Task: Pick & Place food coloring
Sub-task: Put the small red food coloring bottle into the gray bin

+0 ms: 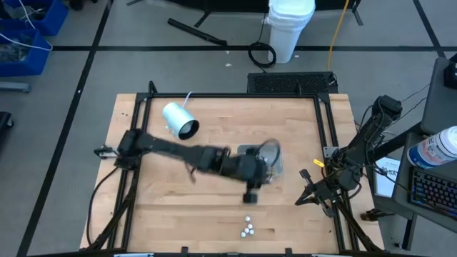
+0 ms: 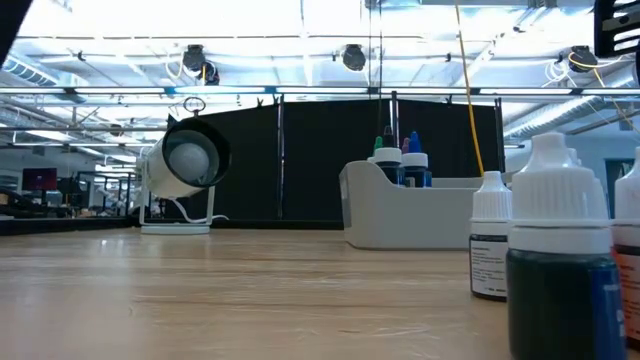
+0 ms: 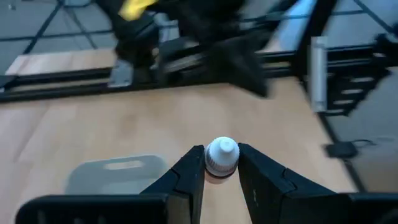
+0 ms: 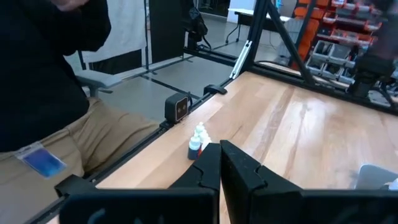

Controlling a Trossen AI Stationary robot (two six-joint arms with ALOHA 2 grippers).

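White-capped, the food coloring bottle (image 3: 221, 157) sits clamped between the fingers of the left gripper (image 3: 221, 171), which holds it by the neck so that it hangs upright beside the grey tray (image 1: 273, 158) at the desk's middle, presumably for release among the bottles standing there. Five more bottles (image 1: 248, 227) wait near the desk's front edge. The right gripper (image 4: 219, 163) rests fully closed and empty at the right edge.

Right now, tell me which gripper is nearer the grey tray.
Left. The left gripper is over the tray, shut on a white-capped food coloring bottle. The right gripper waits, shut, off to the tray's side near the table's right edge.
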